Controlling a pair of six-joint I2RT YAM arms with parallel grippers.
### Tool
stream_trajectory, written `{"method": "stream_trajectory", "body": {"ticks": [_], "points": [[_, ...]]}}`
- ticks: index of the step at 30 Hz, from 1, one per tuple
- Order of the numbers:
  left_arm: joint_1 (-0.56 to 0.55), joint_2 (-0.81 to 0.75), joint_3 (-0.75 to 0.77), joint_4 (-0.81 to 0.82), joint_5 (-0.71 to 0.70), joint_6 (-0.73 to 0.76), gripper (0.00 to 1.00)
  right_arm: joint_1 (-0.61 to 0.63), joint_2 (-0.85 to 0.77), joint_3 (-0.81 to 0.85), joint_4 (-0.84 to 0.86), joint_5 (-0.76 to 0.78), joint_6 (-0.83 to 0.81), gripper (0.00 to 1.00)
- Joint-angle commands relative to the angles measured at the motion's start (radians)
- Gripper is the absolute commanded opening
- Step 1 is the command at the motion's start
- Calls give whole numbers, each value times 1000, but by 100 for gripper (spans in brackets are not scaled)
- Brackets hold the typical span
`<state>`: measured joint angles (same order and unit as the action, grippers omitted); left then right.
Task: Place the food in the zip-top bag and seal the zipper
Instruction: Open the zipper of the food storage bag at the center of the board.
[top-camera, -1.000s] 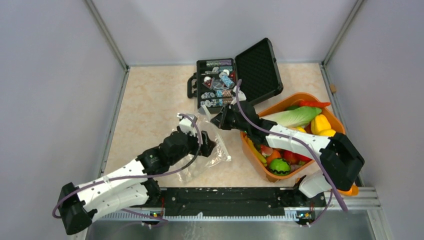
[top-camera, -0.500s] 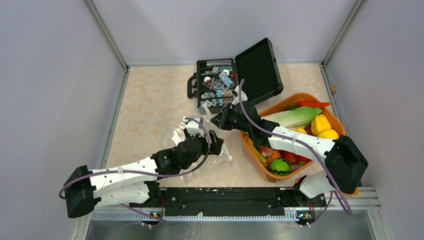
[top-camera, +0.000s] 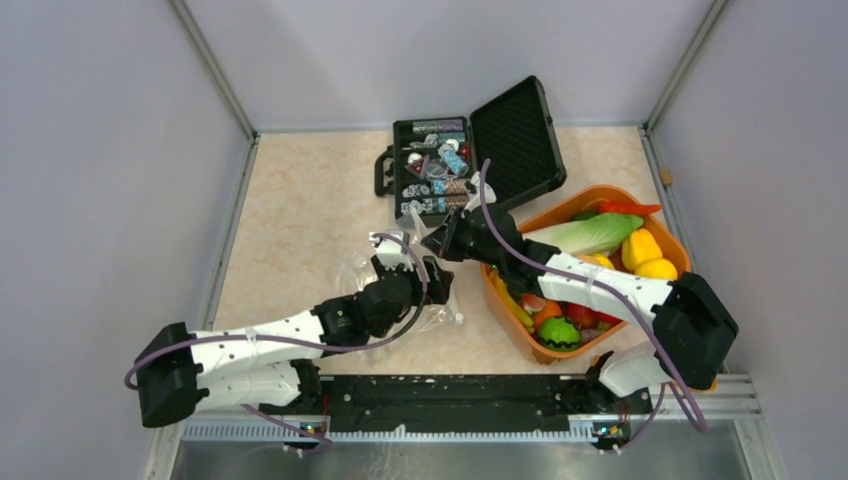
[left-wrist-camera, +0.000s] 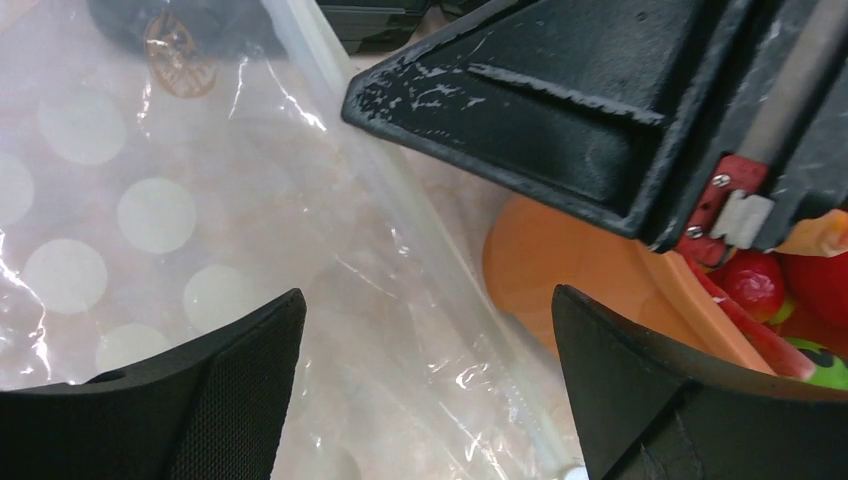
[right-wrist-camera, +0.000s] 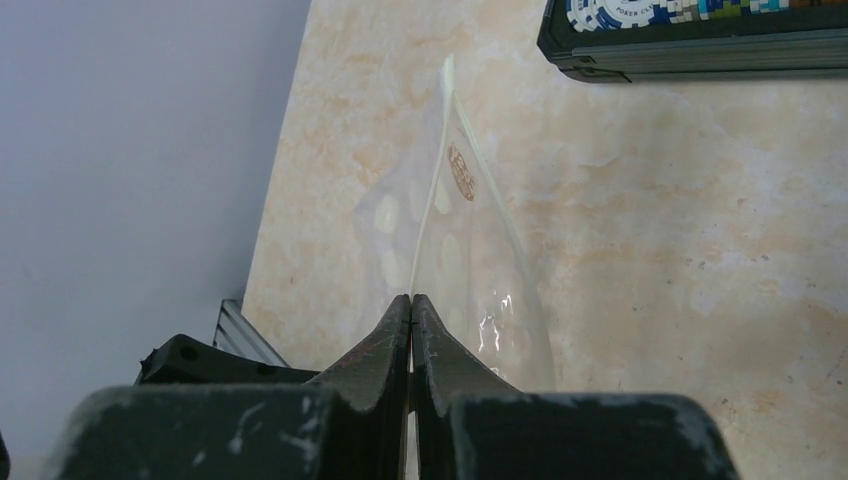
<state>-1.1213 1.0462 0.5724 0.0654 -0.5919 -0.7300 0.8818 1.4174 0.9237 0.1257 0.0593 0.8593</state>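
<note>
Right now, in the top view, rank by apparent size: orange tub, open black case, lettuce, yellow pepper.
1. orange tub, black case: too close to rank (tub partly hidden)
2. lettuce
3. yellow pepper

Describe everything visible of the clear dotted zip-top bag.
The clear thin plastic bag, with pale round dots and a small brown round print, hangs from the right gripper over the beige table. Its whitish zipper strip is pinched by the shut right gripper; the open left gripper hangs over it. It looks empty.
</note>
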Motion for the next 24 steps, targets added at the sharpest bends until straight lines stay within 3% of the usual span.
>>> {"method": "stream_trajectory", "body": {"ticks": [1,11,16,20,24], "points": [[-6,16,1,114,17,12,92,9,-29,10,19,2,13,0],[-8,105,59,6,-91,-37,79,11,-33,13,18,-10,28,0],[-16,112,75,9,-96,-26,80,11,-30,15,13,2,29,0],[-21,98,68,51,-63,1,90,12,-28,18,3,13,27,0],[-21,116,83,35,-94,-8,88,12,-29,19,9,-4,34,0]]}}
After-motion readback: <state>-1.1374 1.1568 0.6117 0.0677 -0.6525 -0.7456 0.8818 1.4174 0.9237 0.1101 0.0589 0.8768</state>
